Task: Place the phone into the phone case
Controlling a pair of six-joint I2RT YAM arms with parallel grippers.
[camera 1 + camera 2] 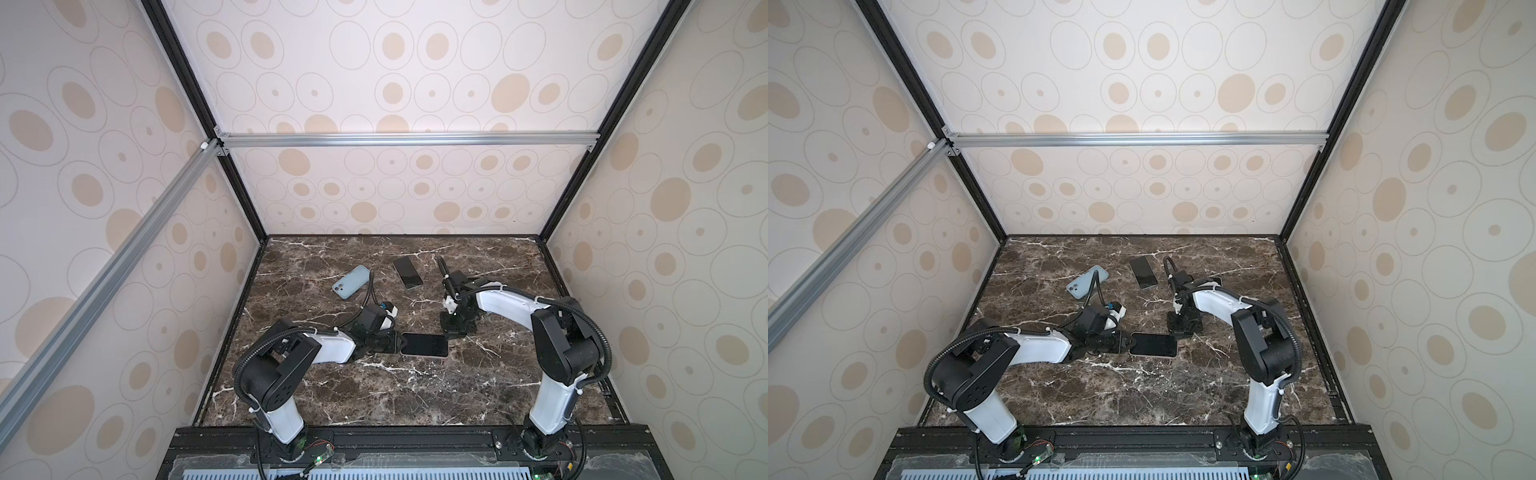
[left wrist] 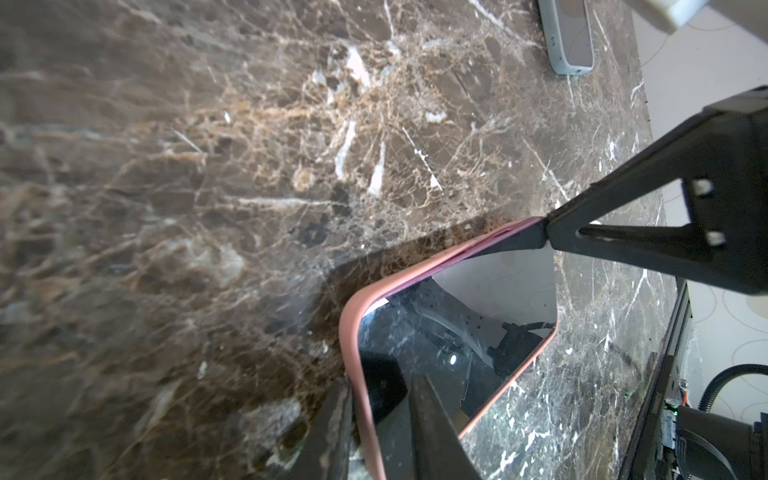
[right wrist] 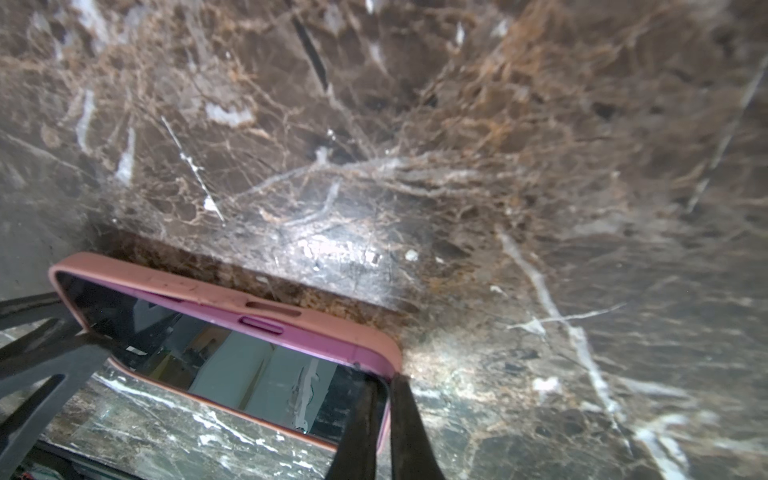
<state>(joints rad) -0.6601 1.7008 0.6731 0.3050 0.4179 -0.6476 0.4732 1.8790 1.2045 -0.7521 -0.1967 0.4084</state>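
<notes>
In both top views the phone [image 1: 424, 345] lies screen up just below the middle of the marble table [image 1: 374, 399], sitting in the pink phone case [image 3: 199, 291]; the right wrist view shows its purple side standing proud of the case's rim along one long edge. The left gripper [image 1: 400, 344], jaws narrow, straddles the case's short end at frame left, one finger [image 2: 432, 428] over the screen and one outside the rim. The right gripper [image 1: 445, 335], jaws together, touches its tips to the case's upper right corner. Higher in the frame, well apart, lie a blue handset [image 1: 351, 281] and a bare dark handset [image 1: 408, 272]
</notes>
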